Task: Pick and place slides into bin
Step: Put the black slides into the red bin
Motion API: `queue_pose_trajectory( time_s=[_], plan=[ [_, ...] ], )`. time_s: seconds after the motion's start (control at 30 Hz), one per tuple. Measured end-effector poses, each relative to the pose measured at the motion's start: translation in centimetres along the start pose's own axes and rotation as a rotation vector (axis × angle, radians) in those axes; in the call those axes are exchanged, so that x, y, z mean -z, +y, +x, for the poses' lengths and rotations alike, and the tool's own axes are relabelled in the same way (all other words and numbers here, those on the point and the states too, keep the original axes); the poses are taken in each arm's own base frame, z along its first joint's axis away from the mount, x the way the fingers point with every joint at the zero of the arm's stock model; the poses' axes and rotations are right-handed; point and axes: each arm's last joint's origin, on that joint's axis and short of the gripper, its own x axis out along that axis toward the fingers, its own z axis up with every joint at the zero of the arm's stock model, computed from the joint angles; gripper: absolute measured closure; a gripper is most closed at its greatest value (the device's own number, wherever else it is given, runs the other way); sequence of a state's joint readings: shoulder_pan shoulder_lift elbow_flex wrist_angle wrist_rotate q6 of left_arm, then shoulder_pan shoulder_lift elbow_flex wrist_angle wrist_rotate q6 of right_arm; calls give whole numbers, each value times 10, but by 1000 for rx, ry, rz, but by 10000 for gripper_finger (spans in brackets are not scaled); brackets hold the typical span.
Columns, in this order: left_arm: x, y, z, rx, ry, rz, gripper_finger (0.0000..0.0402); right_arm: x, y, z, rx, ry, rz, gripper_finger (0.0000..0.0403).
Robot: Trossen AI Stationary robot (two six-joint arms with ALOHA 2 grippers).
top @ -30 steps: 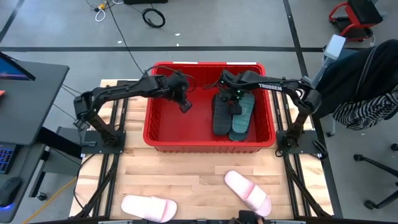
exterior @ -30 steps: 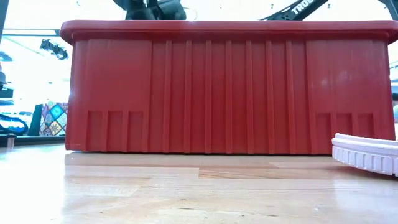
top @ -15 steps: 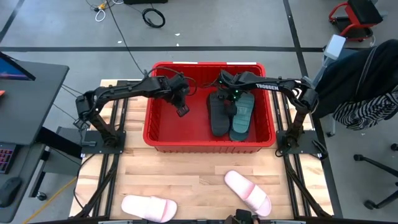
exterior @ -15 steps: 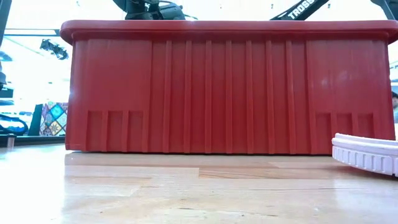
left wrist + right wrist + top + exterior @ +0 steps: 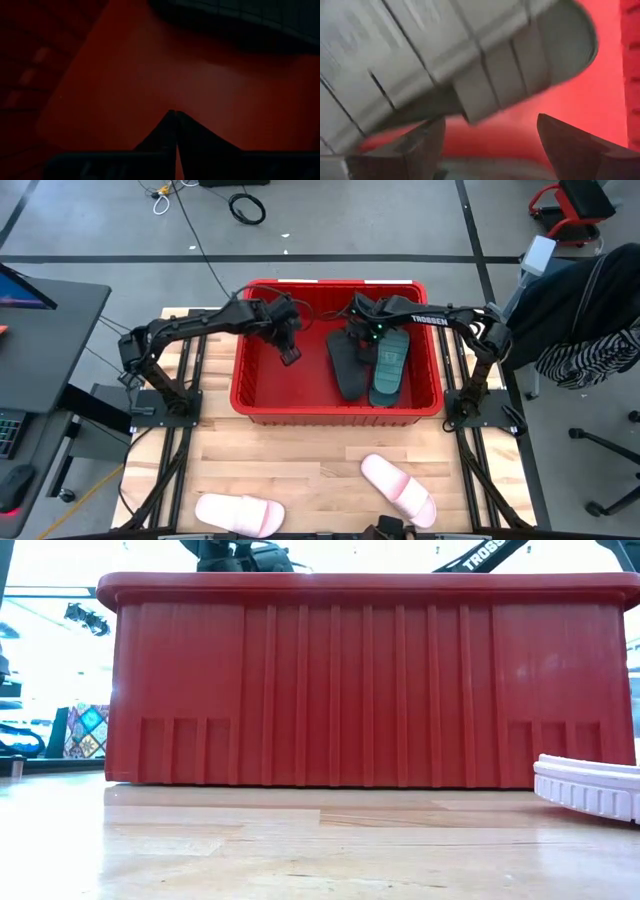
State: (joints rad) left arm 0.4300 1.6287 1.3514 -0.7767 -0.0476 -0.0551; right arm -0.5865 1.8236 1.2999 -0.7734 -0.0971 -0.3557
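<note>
- Release step is judged in hand: right gripper [image 5: 372,340] fingers are spread, black slide [image 5: 347,363] lying just beyond them in bin [image 5: 256,395].
- Left gripper [image 5: 290,356] fingers are pressed together, empty.
- 2 pink slides [image 5: 399,489] are left; a reach is called for.

Bin [image 5: 360,680] wall hides contents in low view; pink slide [image 5: 590,790] cut off.

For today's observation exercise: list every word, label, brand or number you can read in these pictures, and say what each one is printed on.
"TROSSEN": white lettering on the right arm, over the red bin, high view.
"TRO": the start of the same lettering, cut off by the picture's edge, low view.
No other readable text; the slides show none.
</note>
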Motion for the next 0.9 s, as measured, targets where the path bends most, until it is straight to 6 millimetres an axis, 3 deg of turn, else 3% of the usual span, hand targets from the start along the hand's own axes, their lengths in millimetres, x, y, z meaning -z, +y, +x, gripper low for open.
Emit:
queue_pose_trajectory(
  time_s=[0.23, 0.4, 0.63, 0.9],
  plan=[
    [-3, 2, 9, 62, -1, -11, 385, 7, 1, 0, 6, 80, -53, 81],
    [-4, -3, 36, 131, 33, -9, 397, 8, -1, 0, 4, 78, -109, 81],
    [-2, -17, 65, 246, 88, 7, 382, 19, -3, 10, -24, 84, -116, 81],
    [-6, -31, 103, 382, 60, -6, 397, 24, -1, 23, -36, 28, -141, 81]
  ],
)
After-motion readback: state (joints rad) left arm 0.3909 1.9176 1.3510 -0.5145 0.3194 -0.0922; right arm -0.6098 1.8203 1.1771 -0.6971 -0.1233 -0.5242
